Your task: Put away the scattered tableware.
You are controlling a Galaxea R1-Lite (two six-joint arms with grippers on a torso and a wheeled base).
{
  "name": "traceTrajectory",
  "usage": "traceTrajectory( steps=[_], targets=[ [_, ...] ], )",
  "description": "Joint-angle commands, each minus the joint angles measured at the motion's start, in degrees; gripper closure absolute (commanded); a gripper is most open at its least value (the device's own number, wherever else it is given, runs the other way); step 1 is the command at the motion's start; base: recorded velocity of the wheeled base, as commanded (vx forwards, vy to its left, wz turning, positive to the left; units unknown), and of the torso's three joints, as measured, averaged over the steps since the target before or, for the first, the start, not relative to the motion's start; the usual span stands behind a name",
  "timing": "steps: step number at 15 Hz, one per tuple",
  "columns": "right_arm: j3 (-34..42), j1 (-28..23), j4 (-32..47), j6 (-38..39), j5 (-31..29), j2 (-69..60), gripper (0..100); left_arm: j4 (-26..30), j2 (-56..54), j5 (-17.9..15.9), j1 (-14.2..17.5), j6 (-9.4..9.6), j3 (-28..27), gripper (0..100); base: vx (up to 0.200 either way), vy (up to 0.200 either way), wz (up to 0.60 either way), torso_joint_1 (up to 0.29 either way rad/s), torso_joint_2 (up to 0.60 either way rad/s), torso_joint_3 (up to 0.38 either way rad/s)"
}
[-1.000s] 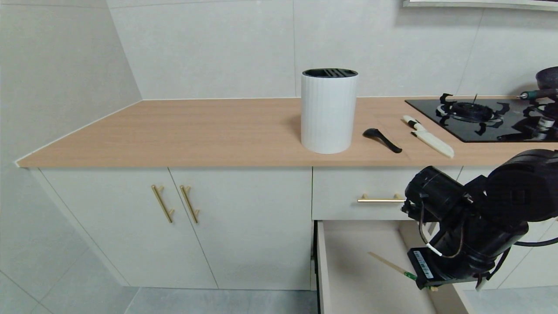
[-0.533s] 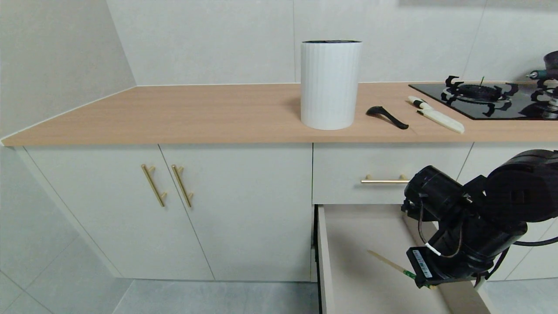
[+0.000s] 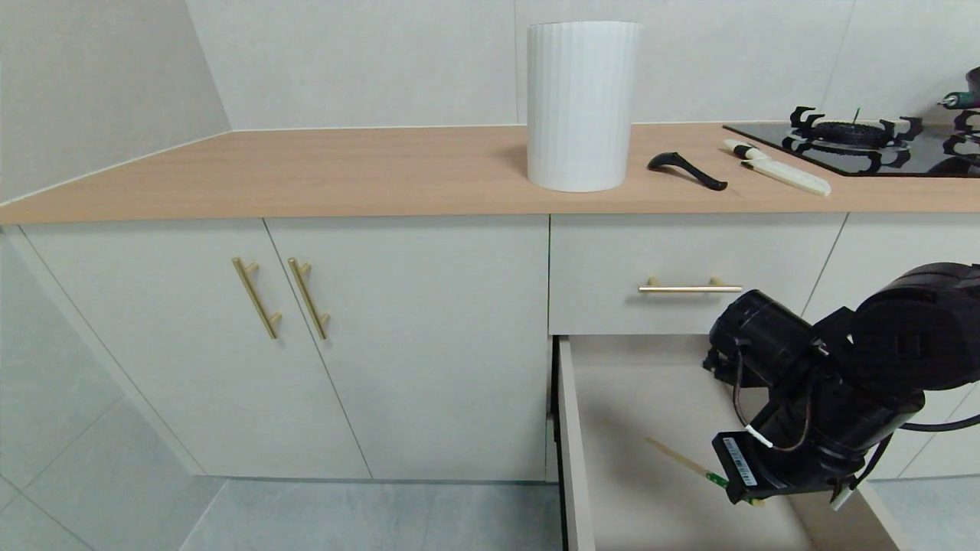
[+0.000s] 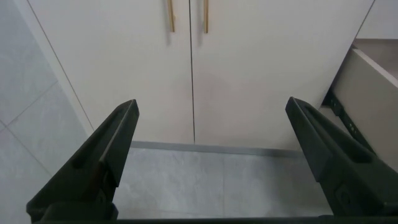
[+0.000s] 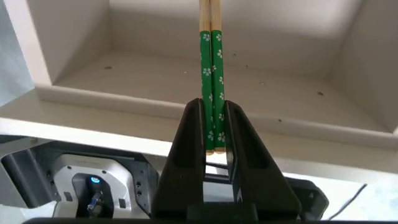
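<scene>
One long wooden countertop [image 3: 344, 172] runs across the kitchen. Under it are two cabinet doors [image 3: 421, 344], each with one gold handle, and the left gripper [image 4: 211, 109] hangs in front of them with its two fingers spread wide and nothing in them. Next to the doors, one open drawer [image 3: 574, 444] sticks out. On the counter sit one black gas stove [image 3: 857, 141], one tall white ribbed holder [image 3: 579, 103], one cream knife [image 3: 781, 170] and one black spoon [image 3: 685, 168] between the holder and the knife. The right gripper [image 5: 213, 115] squeezes two chopsticks [image 5: 211, 93] with green ends, side by side, pointing into the open drawer.
</scene>
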Motion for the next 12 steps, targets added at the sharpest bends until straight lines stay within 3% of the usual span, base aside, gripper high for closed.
traceTrajectory(
  steps=[1, 9, 12],
  targets=[
    [0.03, 0.00, -0.37, 0.09, 0.01, -0.03, 100, -0.07, 0.07, -0.02, 0.00, -0.02, 0.01, 0, 0.000, 0.000, 0.00, 0.000, 0.00, 0.000],
    [-2.43, -0.18, -15.40, -0.08, -2.10, 8.23, 100, -0.07, 0.07, 0.07, 0.00, -0.02, 0.01, 0, 0.000, 0.000, 0.00, 0.000, 0.00, 0.000],
    [-4.54, -0.09, -16.63, 0.09, -2.98, 13.86, 100, -0.07, 0.07, 0.07, 0.00, -0.02, 0.01, 0, 0.000, 0.000, 0.00, 0.000, 0.00, 0.000]
  ],
)
